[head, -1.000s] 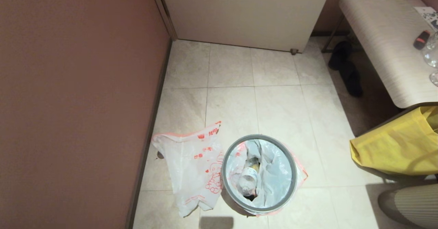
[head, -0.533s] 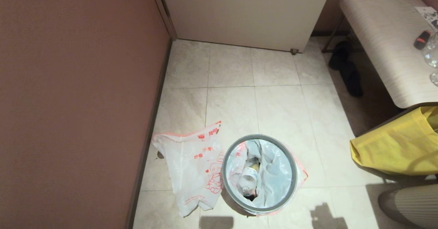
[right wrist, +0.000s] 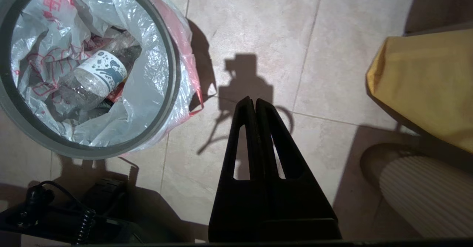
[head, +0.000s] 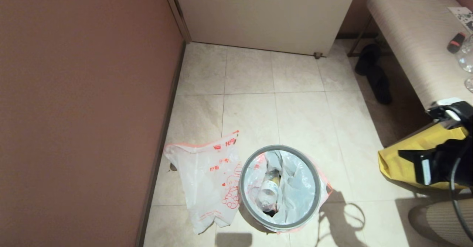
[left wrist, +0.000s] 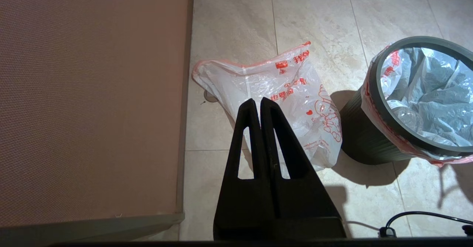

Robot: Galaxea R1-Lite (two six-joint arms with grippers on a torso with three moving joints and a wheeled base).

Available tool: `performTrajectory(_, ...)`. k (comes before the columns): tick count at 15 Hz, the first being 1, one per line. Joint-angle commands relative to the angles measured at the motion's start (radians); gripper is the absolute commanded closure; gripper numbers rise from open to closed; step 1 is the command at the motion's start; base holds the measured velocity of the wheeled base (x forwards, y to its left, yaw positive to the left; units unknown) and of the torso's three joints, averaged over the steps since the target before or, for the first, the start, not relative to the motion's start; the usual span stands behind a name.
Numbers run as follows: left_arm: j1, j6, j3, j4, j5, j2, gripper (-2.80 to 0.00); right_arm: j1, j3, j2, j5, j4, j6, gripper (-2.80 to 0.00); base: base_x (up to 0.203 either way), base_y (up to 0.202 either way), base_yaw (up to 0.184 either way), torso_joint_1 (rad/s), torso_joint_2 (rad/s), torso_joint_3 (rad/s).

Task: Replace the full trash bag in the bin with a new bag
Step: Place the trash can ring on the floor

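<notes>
**Thin plastic, loose hoop: where this can slip**

While your right hand (right wrist: 255,101) hangs over bare floor between the bin (head: 279,188) and the yellow bag (head: 406,158), fingers pressed together and holding nothing, every step is still ahead. The full bag (head: 292,188) sits inside the bin, its pink edge folded out under the grey hoop (head: 314,173), with a bottle (right wrist: 92,81) showing through. If you pull the film before freeing the hoop, it will likely tear or drag the light bin over. The new bag (head: 207,180) lies flat on the floor, touching the bin's left side; a tipped bin could spill on it. Your left hand (left wrist: 257,103), also pressed shut, points toward that bag from short of it.
</notes>
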Motion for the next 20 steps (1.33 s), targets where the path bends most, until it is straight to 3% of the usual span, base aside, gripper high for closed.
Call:
performTrajectory(1, 0.000, -0.001, 0.000, -0.001, 0.000, 0.000, 0.00, 0.043, -0.021, 0.218, -0.008, -0.053, -0.001, 0.00, 0.000, 0.000, 0.000, 0.000, 0.00, 0.000)
performTrajectory(9, 0.000, -0.001, 0.000, -0.001, 0.000, 0.000, 0.00, 0.222, -0.163, 0.592, -0.087, -0.158, -0.071, 0.00, 0.000, 0.000, 0.000, 0.000, 0.00, 0.000)
performTrajectory(10, 0.000, -0.001, 0.000, -0.001, 0.000, 0.000, 0.00, 0.226, -0.167, 0.618, -0.101, -0.216, -0.077, -2.80, 0.000, 0.000, 0.000, 0.000, 0.00, 0.000)
performTrajectory(20, 0.000, -0.001, 0.000, -0.001, 0.001, 0.000, 0.00, 0.225, -0.232, 0.719, -0.122, -0.265, -0.127, -2.80, 0.000, 0.000, 0.000, 0.000, 0.00, 0.000)
